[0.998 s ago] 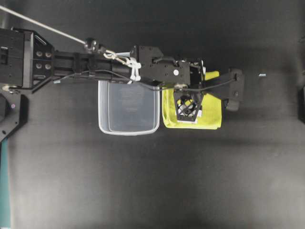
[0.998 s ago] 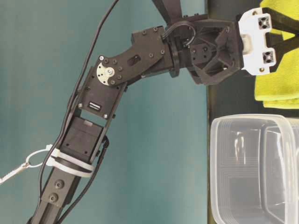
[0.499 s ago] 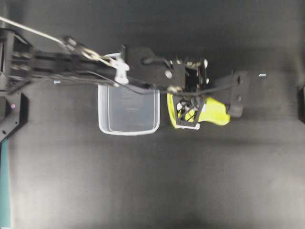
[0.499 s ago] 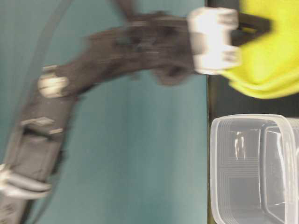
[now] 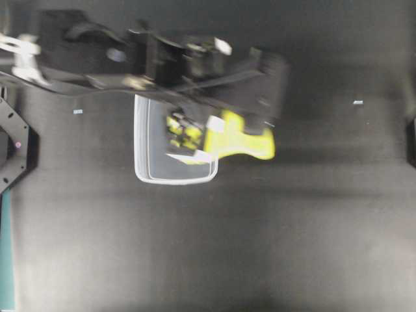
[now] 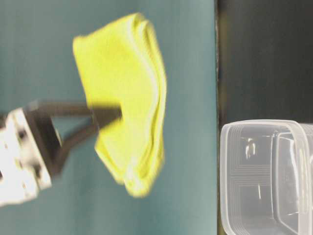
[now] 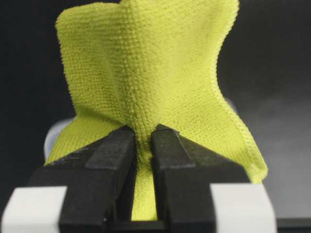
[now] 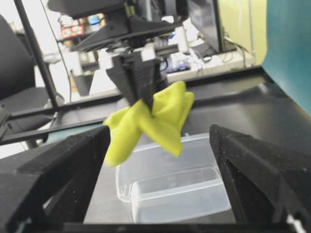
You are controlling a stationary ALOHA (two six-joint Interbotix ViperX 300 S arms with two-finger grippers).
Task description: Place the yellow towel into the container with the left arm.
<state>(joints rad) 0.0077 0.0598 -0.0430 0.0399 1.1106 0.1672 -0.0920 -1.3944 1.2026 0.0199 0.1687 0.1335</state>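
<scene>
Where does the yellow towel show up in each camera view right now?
Overhead: yellow towel, centre, at the container's right edge.
Table-level: upper centre-left, left of the container.
Left wrist: fills the frame, pinched between the fingers.
Right wrist: centre, above the container.
Shared landmark: the container.

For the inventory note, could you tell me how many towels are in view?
1. The yellow towel hangs pinched in the left gripper, lifted above the container. No other towel shows, though the arm hides part of the table.
</scene>
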